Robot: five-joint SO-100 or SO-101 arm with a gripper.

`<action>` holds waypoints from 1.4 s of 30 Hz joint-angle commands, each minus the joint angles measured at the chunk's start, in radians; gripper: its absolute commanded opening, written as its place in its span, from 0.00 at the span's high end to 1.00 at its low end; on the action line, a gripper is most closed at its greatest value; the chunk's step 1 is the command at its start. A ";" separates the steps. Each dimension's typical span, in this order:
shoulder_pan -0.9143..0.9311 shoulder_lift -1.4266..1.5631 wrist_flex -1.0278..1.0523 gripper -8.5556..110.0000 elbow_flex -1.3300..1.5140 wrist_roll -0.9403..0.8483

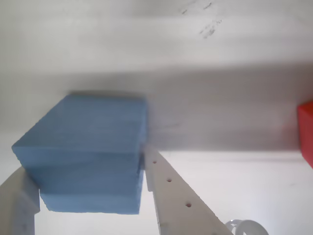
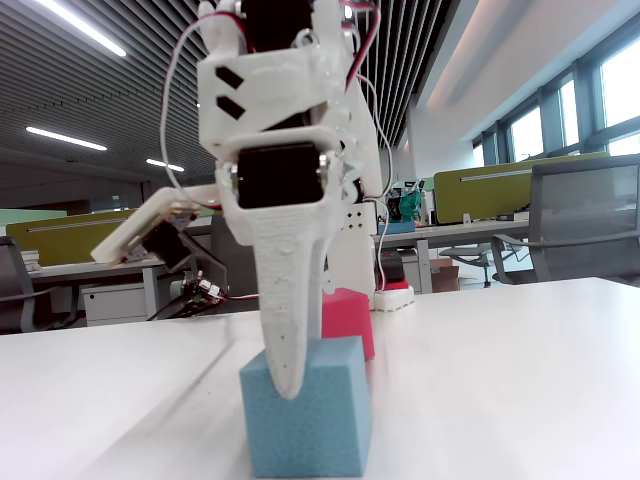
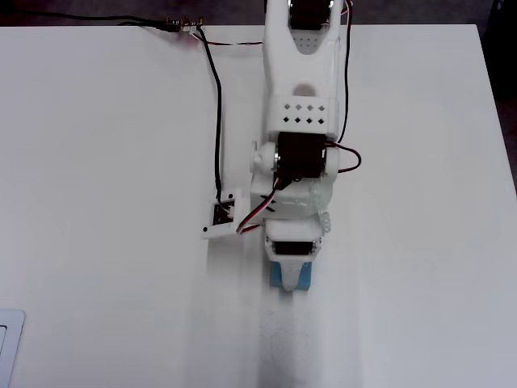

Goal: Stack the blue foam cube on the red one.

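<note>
The light sky-blue matte foam cube (image 1: 85,154) fills the lower left of the wrist view, seen close up between two white plastic fingers (image 1: 178,193), one pressing each side. The gripper (image 1: 83,196) is closed on the cube, a hold suited to lifting it. A sliver of the pinkish-red matte foam cube (image 1: 306,132) shows at the far right edge, apart from the blue one. This view does not show whether the blue cube sits on the pale worktop (image 1: 146,44) or hangs above it.

The fixed view, set low at worktop height, answers that: the blue cube (image 2: 310,410) appears to rest on the white worktop (image 2: 520,380), with one long white finger (image 2: 288,320) down its near face. The red cube (image 2: 348,318) stands just behind it, partly hidden, also on the worktop. The two look close here, though depth is hard to judge. So the stacking is not yet done, and the blue cube must first be raised above the red cube's top.

The overhead view shows the white arm (image 3: 299,121) reaching down the middle of the worktop (image 3: 105,162) and covering most of the blue cube. Only a small blue edge (image 3: 291,280) peeks out below the gripper. The red cube is hidden under the arm.
</note>
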 commanded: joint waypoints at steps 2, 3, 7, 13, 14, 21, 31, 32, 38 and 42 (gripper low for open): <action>0.008 0.137 0.002 0.76 -0.014 0.011; 0.009 0.156 0.006 0.76 -0.009 0.012; 0.015 0.261 0.035 0.76 0.021 0.015; 0.026 0.442 0.132 0.76 0.103 0.017; 0.035 0.511 0.178 0.76 0.137 0.017; 0.077 0.718 0.291 0.76 0.262 0.017; 0.078 0.974 0.325 0.76 0.531 0.017; 0.074 0.997 0.324 0.76 0.565 0.017; 0.049 1.111 0.298 0.76 0.723 0.017; 0.035 1.223 0.250 0.76 0.871 0.006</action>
